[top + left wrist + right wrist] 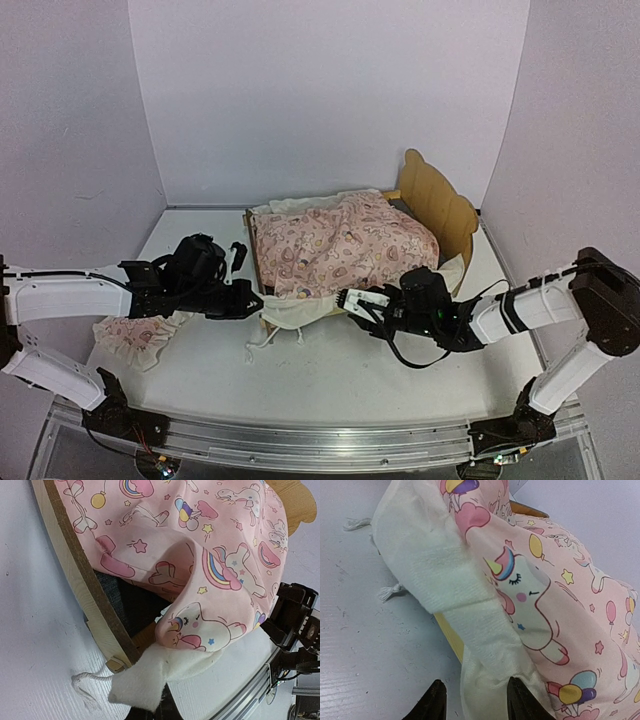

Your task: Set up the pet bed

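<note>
Find the pet bed [440, 205] on the worktop [330, 370], right of centre, covered with the pink blanket [340, 245]. Note the left end effector [252, 300] clenched on the blanket's white ruffle [430, 565] at the foot corner. See the right end effector [348, 298] released, fingers [432, 705] astride the same ruffle.

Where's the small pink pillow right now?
Top view: the small pink ruffled pillow lies on the table at front left, just below the left arm, well left of the pet bed.
</note>
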Robot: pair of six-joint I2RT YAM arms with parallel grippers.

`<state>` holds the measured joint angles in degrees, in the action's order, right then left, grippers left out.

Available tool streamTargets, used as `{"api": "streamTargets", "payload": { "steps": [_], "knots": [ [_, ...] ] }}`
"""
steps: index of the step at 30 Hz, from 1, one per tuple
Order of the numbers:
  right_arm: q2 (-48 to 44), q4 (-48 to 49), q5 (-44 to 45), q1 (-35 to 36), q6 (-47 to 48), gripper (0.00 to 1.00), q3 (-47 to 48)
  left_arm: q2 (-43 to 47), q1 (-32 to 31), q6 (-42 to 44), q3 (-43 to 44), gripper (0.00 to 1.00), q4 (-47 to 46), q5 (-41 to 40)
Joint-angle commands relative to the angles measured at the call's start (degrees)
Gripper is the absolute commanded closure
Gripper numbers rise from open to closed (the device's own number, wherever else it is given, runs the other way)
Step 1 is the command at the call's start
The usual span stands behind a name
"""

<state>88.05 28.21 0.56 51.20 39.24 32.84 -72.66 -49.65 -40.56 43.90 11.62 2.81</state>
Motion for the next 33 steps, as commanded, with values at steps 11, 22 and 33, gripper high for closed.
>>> {"api": "streamTargets", "payload": {
  "steps": [11, 22, 33],
  "knots": [
    [5.9, 13.0, 8.1, 1.4, 1.1, 0.82, 0.8, 1.4, 0.5, -0.3, 2.6, 1.00, -2.8, -1.9],
    [-6.3, -17.9, 8.1, 1.0, -5.8, 1.00, 3.4, 1.8, 1.0, -1.5, 2.5, 1.00, -2.7, -4.7],
    [-2.6, -7.4, 1.2, 2.0, -2.0, 0.73, 1.5, 1.1, 1.2, -0.4, 2.9, 1.00, -2.9, -3.1]
  ]
}}
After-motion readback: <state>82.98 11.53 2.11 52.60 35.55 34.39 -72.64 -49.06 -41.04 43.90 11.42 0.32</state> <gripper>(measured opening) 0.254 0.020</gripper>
